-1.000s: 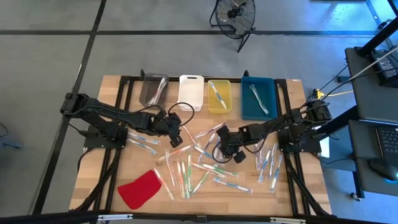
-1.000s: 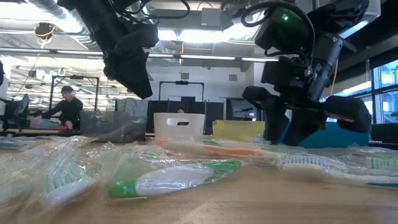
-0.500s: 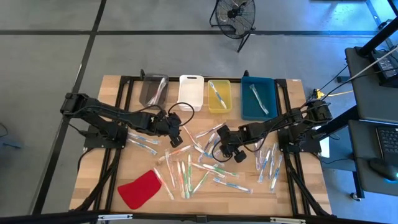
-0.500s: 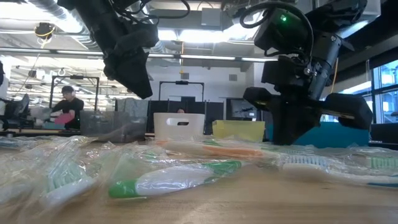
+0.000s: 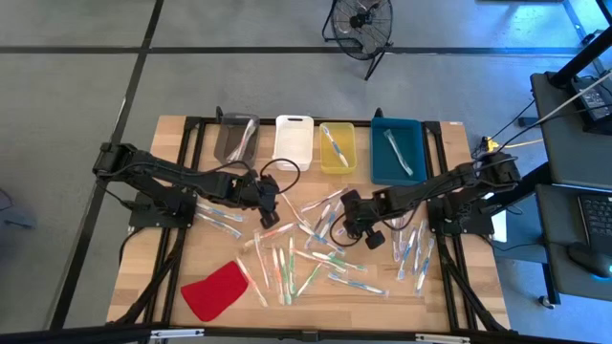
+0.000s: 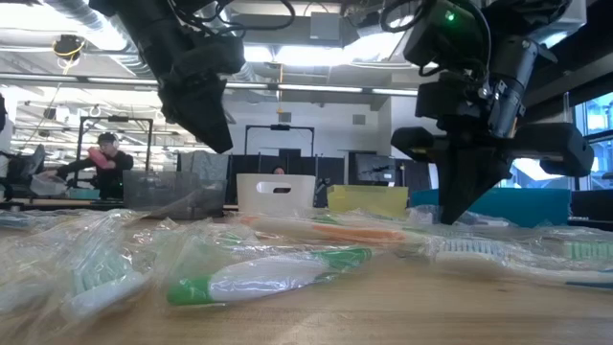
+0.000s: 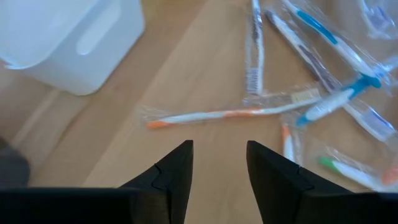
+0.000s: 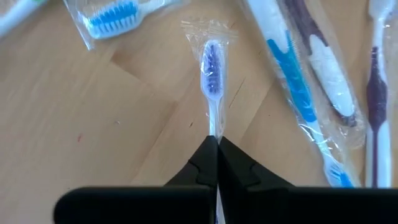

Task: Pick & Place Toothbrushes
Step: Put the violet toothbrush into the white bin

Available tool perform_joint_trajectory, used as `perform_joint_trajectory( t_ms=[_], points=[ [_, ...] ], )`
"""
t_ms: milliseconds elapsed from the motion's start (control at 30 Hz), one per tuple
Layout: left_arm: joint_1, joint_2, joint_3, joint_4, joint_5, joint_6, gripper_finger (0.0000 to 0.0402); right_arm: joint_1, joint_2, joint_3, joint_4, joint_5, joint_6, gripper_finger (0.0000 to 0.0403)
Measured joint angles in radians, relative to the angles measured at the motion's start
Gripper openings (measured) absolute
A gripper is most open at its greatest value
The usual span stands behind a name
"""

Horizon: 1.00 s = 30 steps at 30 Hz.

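Observation:
Many wrapped toothbrushes (image 5: 306, 253) lie scattered over the middle of the wooden table. My right gripper (image 5: 369, 233) stands low among them and is shut on a clear toothbrush with purple bristles (image 8: 211, 62); it also shows in the low view (image 6: 450, 216). My left gripper (image 5: 271, 204) hangs open and empty above the table near the white bin, over an orange-and-white toothbrush (image 7: 211, 115). In the left wrist view its fingers (image 7: 219, 149) stand apart, touching nothing. My right gripper pinches the purple-bristled toothbrush by its thin clear handle (image 8: 214, 127), just behind the head, between its two fingers. The fingers come from above, pointing down. The head (image 8: 211, 59) sticks out ahead of the fingers, in its wrapper, on or just above the table.
At the far edge stand a grey clear bin (image 5: 236, 137), a white bin (image 5: 294, 139), a yellow bin (image 5: 336, 162) and a blue bin (image 5: 382, 162), the last two each holding a toothbrush. A flat red piece (image 5: 217, 290) lies at the near left. A person sits in the room behind (image 6: 105, 163).
My right gripper's fingers, wide apart a second ago, have closed and taken hold of the purple-bristled toothbrush, and the gripper has shifted slightly toward the table's right edge.

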Motion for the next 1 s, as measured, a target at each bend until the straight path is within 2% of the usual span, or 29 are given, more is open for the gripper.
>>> perform_joint_trajectory(
  t_ms=[267,500,633,1000],
  points=[
    [0.005,0.0,0.0,0.0,0.052,0.088,0.0185,0.0,-0.033,0.001,-0.004,-0.009,0.036,0.0001],
    [0.007,0.0,0.0,0.0,0.002,0.093,0.0238,0.0,-0.115,0.001,-0.034,0.028,0.1,0.0],
    [0.011,0.0,0.0,0.007,-0.019,0.115,0.0249,0.0,-0.186,0.001,-0.035,0.062,0.123,0.0],
    [0.011,0.0,-0.133,0.378,-0.071,0.174,0.023,0.0,-0.368,0.002,0.009,0.132,0.156,0.0]
  ],
)
